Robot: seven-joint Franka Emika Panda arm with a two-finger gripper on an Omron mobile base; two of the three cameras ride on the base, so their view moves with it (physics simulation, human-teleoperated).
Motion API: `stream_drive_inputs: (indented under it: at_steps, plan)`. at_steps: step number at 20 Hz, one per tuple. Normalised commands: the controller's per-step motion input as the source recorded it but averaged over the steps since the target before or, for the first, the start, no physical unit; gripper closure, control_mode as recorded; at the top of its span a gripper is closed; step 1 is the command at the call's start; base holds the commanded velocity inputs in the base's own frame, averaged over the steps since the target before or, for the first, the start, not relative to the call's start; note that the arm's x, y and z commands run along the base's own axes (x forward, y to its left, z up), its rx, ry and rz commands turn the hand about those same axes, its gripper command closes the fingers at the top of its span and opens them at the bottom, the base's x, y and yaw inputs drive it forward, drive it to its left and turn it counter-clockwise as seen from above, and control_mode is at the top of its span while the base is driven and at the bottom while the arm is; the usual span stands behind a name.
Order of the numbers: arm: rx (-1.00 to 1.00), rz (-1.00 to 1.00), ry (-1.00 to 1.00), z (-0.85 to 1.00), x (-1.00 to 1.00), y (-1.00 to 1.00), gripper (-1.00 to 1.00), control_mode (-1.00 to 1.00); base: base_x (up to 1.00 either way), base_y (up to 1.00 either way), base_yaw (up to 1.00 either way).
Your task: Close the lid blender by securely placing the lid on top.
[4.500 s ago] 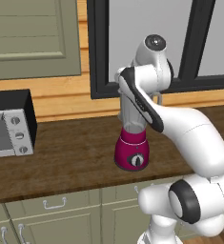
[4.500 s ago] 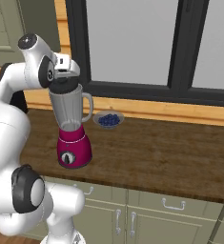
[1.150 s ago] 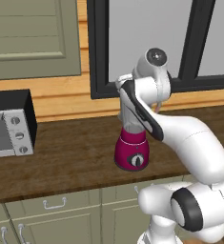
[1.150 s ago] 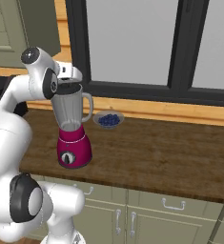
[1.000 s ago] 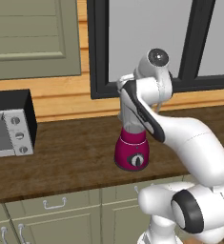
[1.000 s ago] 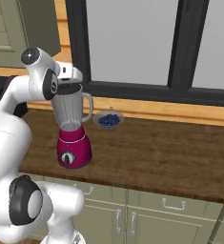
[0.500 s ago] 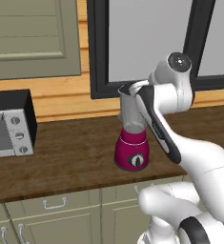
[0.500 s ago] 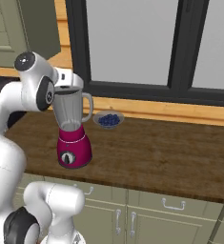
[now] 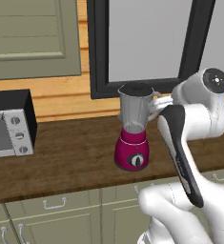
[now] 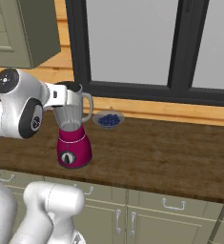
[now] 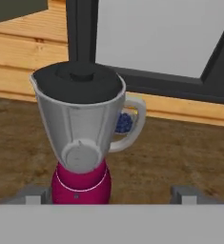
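One lid (image 11: pixel 80 80) seated on blender (image 11: pixel 82 138), ahead of spread end effector (image 11: pixel 108 194).

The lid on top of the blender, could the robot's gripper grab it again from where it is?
Probably yes. The lid sits exposed on the blender jar's rim, and the open gripper faces it with nothing between.

One blender (image 11: pixel 82 143), straight ahead of the claw (image 11: pixel 108 194), magenta base, clear grey jar. One lid (image 11: pixel 80 78), black, seated on the jar's rim, above and ahead of the claw. One small bowl (image 10: pixel 108 119) of blue berries, beyond the blender, partly behind its handle as seen from the claw. One toaster oven (image 9: pixel 8 123), black and silver, on the counter (image 10: pixel 170 157) well off to the claw's left. One dial on the blender's front. Two fingertips (image 11: pixel 33 194), set wide apart, nothing between them.
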Motion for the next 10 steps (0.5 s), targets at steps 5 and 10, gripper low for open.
stream_drive_inputs:
  at_steps: [5,10]
  plan:
    - [0.30,0.05,-0.14,-0.07,-0.35,-0.81,-1.00,-1.00,0.00,0.00,0.00]
    - [0.43,0.06,-0.12,-0.14,-0.12,-0.99,-1.00,-1.00,0.00,0.00,0.00]
